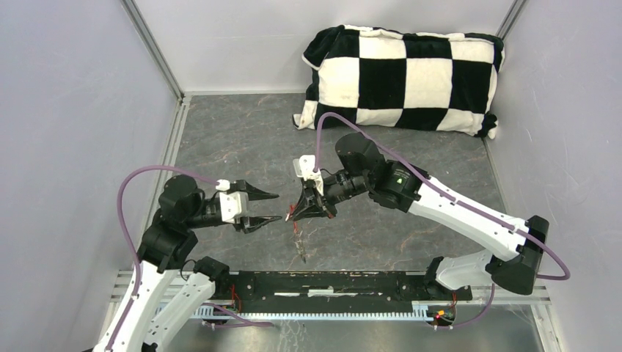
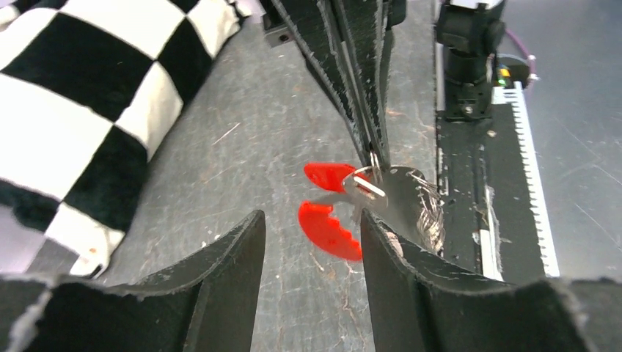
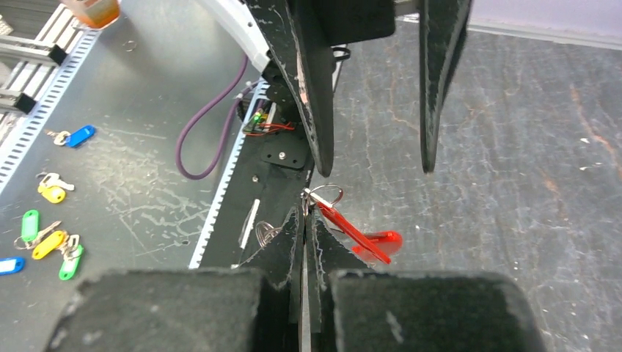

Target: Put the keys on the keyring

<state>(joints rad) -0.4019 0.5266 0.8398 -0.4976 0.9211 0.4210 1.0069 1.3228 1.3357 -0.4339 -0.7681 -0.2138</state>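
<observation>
While right gripper (image 3: pixel 306 220) clamps tight on keyring (image 3: pixel 350 229) top, long axis hanging down: left gripper (image 1: pixel 279 207) jaws parted, empty, tips just beside keyring, facing it.

The keyring (image 3: pixel 355 233) is hanging from between the pinched jaws of the right gripper (image 1: pixel 295 214), above the table (image 1: pixel 242 139). The left gripper (image 1: pixel 277 207) is sitting just left of it, jaws apart, the keyring lying just ahead of their gap. A pillow (image 1: pixel 402 77) is lying on the table well behind both.
</observation>
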